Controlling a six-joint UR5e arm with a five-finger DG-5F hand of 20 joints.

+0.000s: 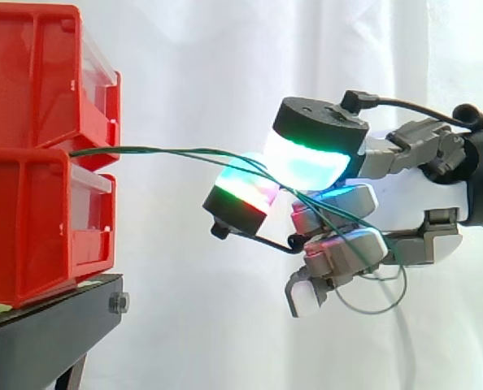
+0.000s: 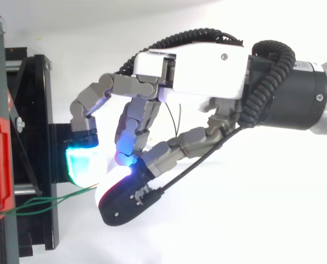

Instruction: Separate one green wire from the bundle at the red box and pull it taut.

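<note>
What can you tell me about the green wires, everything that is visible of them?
The green wires are a few thin, flexible strands. They leave the gap between the stacked red boxes, run almost level and close together, then spread near the hand. They pass between its curled fingers, cross the lower ones and end in a slack loop hanging below.

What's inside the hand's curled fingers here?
Thin green wires from between the red bins run into the hand, between its glowing pads; loops hang below. The pads cover how many are pinched.
</note>
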